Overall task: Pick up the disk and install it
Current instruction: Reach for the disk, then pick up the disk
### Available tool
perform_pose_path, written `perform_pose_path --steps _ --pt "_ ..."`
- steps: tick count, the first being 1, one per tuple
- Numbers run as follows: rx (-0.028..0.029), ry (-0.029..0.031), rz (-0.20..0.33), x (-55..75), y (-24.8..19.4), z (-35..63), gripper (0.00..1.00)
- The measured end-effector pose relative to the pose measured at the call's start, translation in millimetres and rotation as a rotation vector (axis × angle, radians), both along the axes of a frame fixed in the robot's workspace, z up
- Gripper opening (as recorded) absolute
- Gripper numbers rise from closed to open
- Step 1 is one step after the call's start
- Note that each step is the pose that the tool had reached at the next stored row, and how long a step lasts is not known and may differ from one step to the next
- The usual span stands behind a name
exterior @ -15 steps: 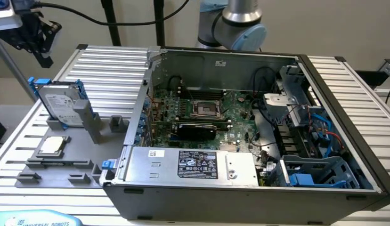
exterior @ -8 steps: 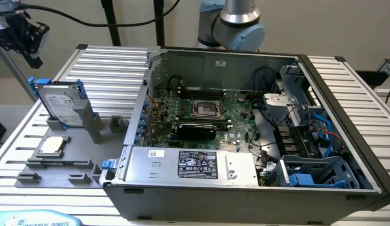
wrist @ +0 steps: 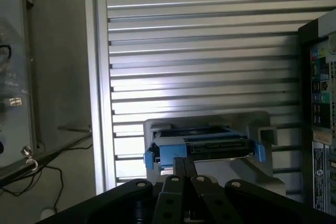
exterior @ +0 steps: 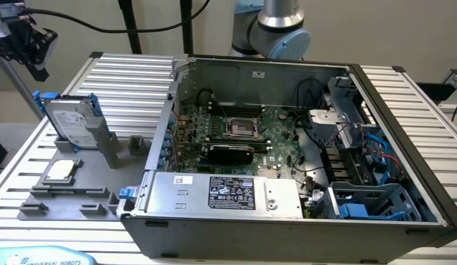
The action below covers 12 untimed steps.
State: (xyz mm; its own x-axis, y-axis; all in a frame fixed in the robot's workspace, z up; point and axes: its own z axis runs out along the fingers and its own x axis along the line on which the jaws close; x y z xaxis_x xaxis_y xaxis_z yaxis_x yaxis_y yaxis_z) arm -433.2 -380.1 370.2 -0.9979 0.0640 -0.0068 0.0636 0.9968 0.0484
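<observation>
The ribbed aluminium tabletop (exterior: 133, 77) carries everything; on it sits the open dark-grey metal computer case (exterior: 287, 243), its green motherboard bare to view, with the large silver box with a black label (exterior: 184, 193) along its near wall and a blue plastic cage (exterior: 376, 201) in the corner at the exterior view's right. Beside the case, on the exterior view's left, lies a flat grey moulded fixture (exterior: 67, 196). The disk (exterior: 70, 122), a silver-grey rectangular drive with a white label in a blue plastic carrier, stands on edge in a slotted holder at the back of that fixture, not yet lifted and well apart from the case's bays; a small square silvery chip (exterior: 60, 170) lies flat in front of it.

In the wrist view the black claw (wrist: 184, 162) hangs above the disk (wrist: 202, 148), looking down on its thin top edge; its two fingers appear pressed together with nothing between them, clear of the drive.

The step in hand looks like the approach to the pick. To do it well, I judge the fingers must part wider than the drive's thickness, centre along the top edge, and straddle the two broad faces squarely; a skewed grip could jam the carrier in its slot.
</observation>
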Motion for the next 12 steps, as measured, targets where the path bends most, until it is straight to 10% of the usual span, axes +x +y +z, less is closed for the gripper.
perform_pose_path --steps 12 --pt "-0.0001 0.0017 0.001 0.0 0.0 0.0 0.11"
